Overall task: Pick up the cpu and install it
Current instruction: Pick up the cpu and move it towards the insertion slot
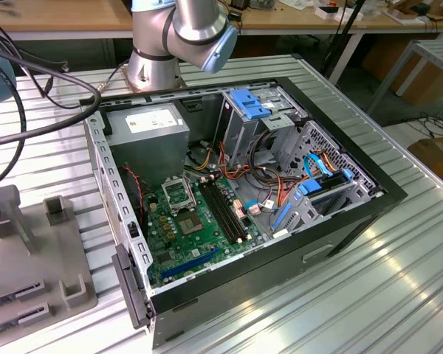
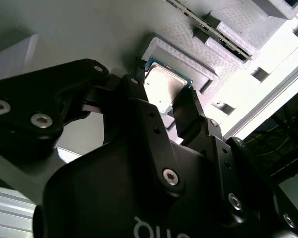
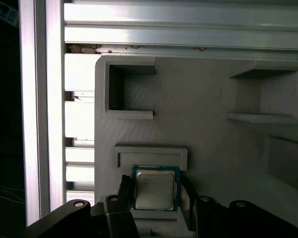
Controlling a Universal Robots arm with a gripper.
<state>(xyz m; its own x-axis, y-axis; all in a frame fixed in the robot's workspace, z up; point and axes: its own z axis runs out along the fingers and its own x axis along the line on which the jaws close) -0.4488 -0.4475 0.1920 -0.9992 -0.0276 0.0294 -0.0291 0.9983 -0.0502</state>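
Note:
The cpu [image 3: 155, 188] is a small square chip with a silver top and a thin green rim. It lies in a shallow holder [image 3: 150, 154] on the grey fixture plate [image 3: 208, 119]. My gripper [image 3: 155, 194] is closing on the cpu, one black finger beside each of two opposite edges. The second wrist view shows the same moment, with the cpu [image 2: 164, 84] between the gripper [image 2: 161, 101] fingers. In the exterior view the black socket [image 1: 179, 193] sits on the green motherboard [image 1: 196, 236] inside the open computer case [image 1: 340, 228].
The grey fixture plate [image 1: 29, 251] with raised holders lies at the exterior view's left, beside the case. A grey power-supply box [image 1: 148, 127], long black memory slots [image 1: 225, 210], cable bundles [image 1: 258, 177] and blue drive brackets [image 1: 251, 103] crowd the case. The arm's base [image 1: 162, 44] stands behind it.

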